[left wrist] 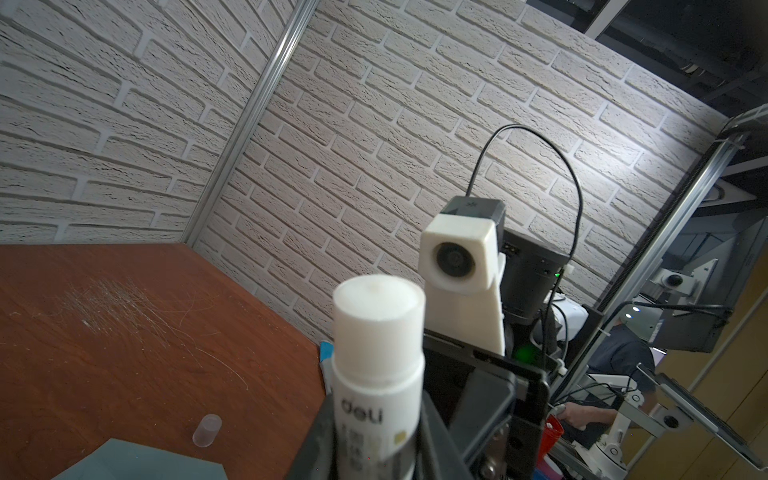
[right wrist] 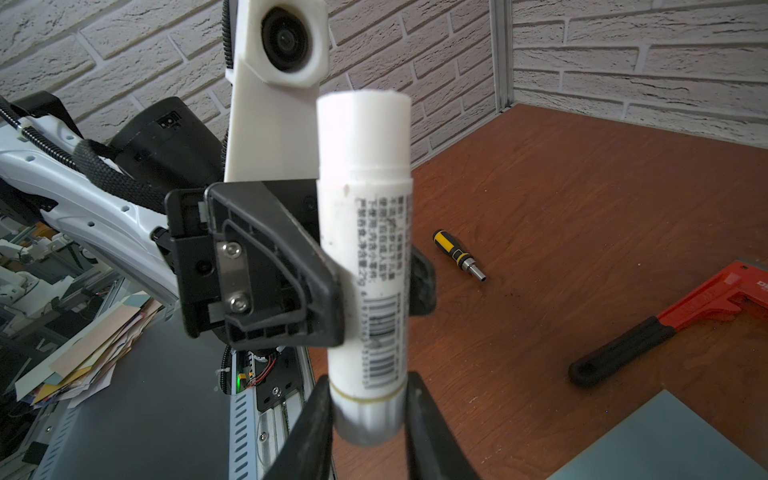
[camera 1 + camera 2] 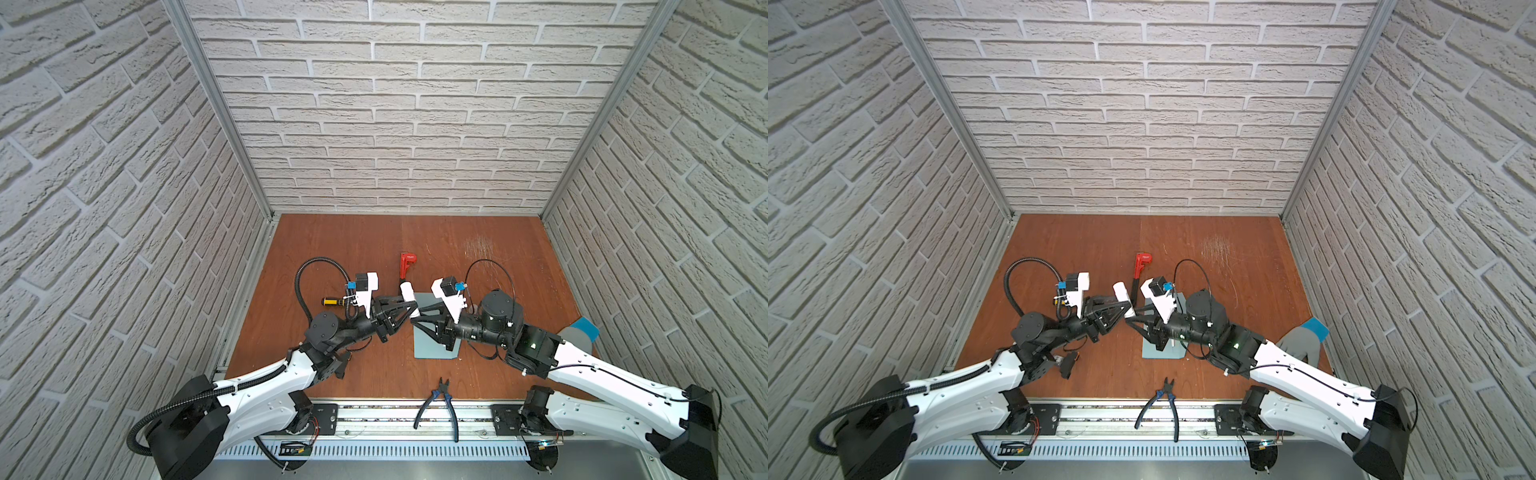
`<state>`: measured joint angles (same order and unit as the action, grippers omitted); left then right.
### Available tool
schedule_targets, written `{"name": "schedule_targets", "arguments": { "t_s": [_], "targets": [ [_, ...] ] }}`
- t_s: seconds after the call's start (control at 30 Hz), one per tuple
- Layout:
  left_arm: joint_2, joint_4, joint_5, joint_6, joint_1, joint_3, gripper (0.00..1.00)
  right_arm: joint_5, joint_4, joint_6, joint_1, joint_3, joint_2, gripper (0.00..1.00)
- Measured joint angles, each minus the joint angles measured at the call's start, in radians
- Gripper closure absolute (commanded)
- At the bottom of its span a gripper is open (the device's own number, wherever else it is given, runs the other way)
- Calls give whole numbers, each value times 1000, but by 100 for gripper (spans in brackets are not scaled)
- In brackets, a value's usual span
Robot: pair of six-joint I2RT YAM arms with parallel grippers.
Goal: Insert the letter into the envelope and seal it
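**Left gripper**: clenched on the glue stick at mid-body, near the centre of the table. The stick is held clear of the surface, its white end pointing up and towards the far wall.

**Right gripper**: its fingers flank the grey base of the glue stick. Whether they press on the base or stand just off it cannot be told.

**Envelope**: blue-grey, lying flat on the table just right of centre. It sits below the right gripper and is partly covered by that arm in both top views.

**Small clear cap**: upright on the table, just beside the envelope's pointed edge.

**Red pipe wrench**: flat on the table just beyond the grippers, black handle towards the near side.

**Yellow-and-black screwdriver**: on the table to the left, by the left arm.

**Blue-handled pliers**: at the near edge, handles overhanging the metal rail.

**Grey glove with blue cuff**: at the right edge, partly behind the right arm.
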<state>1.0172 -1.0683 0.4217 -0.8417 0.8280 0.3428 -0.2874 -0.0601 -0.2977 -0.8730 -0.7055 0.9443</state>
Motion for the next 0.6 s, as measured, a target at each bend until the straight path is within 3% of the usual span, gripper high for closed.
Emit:
{"name": "schedule_targets", "arguments": {
  "t_s": [0.23, 0.43, 0.6],
  "targets": [
    [-72, 144, -155, 52, 6, 0, 100, 110, 29, 43, 0, -39, 33, 25],
    [-140, 246, -334, 130, 5, 0, 100, 235, 42, 75, 0, -40, 65, 22],
    [-126, 274, -404, 154, 1, 0, 100, 280, 7, 121, -1, -35, 115, 23]
  ]
}}
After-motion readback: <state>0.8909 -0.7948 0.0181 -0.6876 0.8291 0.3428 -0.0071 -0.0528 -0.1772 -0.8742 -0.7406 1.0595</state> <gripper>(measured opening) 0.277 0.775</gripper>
